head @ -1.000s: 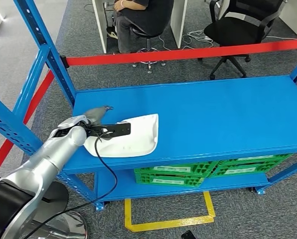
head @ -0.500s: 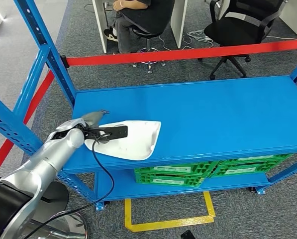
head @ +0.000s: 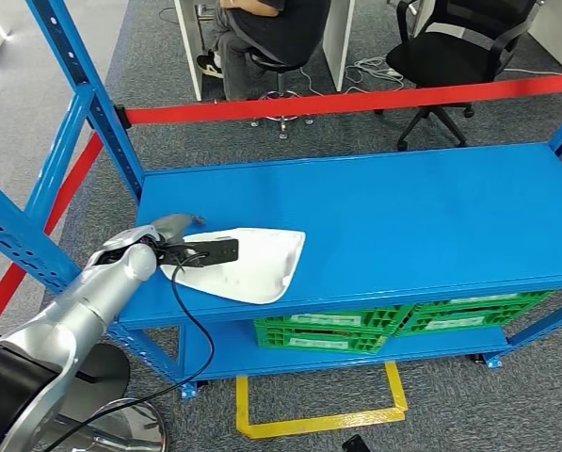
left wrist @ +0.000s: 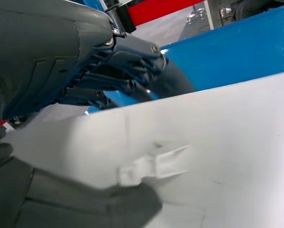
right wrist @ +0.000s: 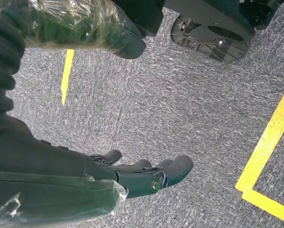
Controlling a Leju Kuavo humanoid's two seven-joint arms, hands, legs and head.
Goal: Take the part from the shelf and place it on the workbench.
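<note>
The flat plastic moulded part point(head: 252, 264) was white, the metal shelf point(head: 406, 207) blue, the crates point(head: 377, 325) green, the carpet point(head: 476, 405) grey.

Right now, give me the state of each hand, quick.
Left hand: holding the white part, thumb over it and fingers behind its edge.
Right hand: open, holding nothing, hanging over the grey carpet.

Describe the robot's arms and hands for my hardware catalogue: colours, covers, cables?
The left arm is smooth silver, with a black cable looping below it. The left hand has dark grey fingers. The right hand is dark too, with clear plastic wrap behind it.
</note>
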